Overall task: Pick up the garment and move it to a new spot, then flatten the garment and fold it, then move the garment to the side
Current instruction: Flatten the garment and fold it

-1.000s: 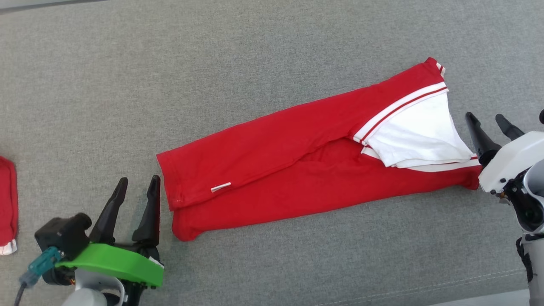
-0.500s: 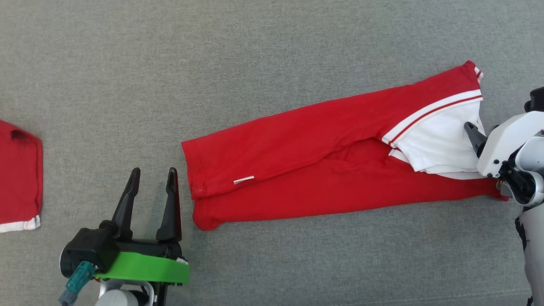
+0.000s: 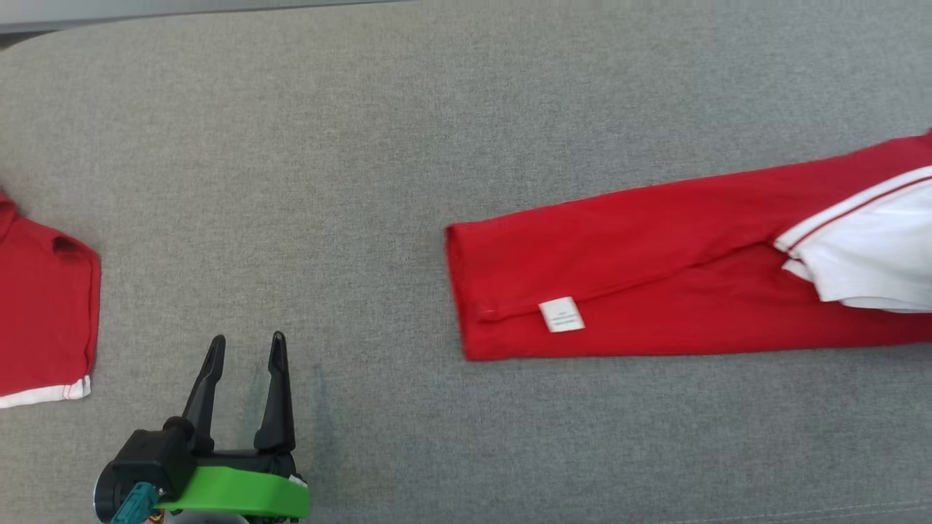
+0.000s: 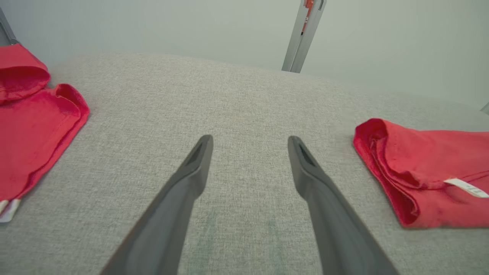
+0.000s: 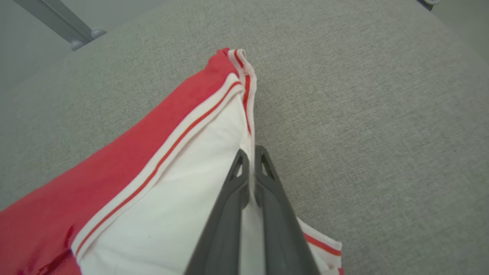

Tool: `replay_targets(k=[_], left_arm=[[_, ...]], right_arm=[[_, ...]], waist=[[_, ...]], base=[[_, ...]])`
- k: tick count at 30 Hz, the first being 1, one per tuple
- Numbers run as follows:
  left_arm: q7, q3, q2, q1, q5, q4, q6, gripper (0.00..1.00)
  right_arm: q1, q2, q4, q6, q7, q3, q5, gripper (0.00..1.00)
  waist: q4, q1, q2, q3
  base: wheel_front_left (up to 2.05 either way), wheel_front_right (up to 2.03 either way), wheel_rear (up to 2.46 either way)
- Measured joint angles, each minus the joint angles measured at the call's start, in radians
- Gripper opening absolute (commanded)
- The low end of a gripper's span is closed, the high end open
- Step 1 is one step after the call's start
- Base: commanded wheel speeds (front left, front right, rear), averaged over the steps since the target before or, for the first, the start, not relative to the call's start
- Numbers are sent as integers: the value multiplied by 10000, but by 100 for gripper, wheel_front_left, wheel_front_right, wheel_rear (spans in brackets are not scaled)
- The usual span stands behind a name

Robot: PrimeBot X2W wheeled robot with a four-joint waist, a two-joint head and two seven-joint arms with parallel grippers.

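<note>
Red at three o'clock in head view: garment (image 3: 641, 255). Lies flat on grey cloth (image 3: 364, 145); at seven, left gripper (image 3: 247, 338), jaws apart. Left wrist view: garment end at three. Right wrist view: right gripper (image 5: 251, 151) at six, clamped on garment's white edge.

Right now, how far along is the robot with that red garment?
Not done yet: the red garment lies flat on the grey surface, folded lengthwise into a long strip. In hand: the right gripper is shut on its white panel; the left gripper is open, holding nothing. Likely left: any further folds, then moving it aside, perhaps toward the other red garment at the left.
</note>
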Motion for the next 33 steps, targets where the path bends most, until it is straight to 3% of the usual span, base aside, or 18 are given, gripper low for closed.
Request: replay_targets(k=[5,9,15,20,28,33], left_arm=[[-2,391,-221,239,125,219,-176,100],[-2,537,-334,360,121,368,-255,100],[-2,359,-364,511,-176,520,-307,100],[-2,-10,-382,468,-393,593,-247,100],[-2,-113,-380,463,-401,901,-201,100],[-2,-115,-380,461,-405,984,-138,100]], right_arm=[[119,-965,-476,-2,347,-669,-234,0],[122,-1147,-1440,-4,865,-140,75,0],[434,-297,-3292,-4,2021,2088,938,0],[1136,508,-4008,-4,2435,3954,1329,0],[1318,1551,-3609,-6,1804,5981,1624,0],[1219,1707,-3162,-8,1373,6516,1653,0]], waist=[[-111,0,0,-514],[-182,0,0,-838],[-322,0,0,-1187],[-221,0,0,-1218],[115,0,0,-1172],[266,0,0,-1175]], base=[[0,0,0],[0,0,0],[0,0,0],[0,0,0],[0,0,0],[0,0,0]])
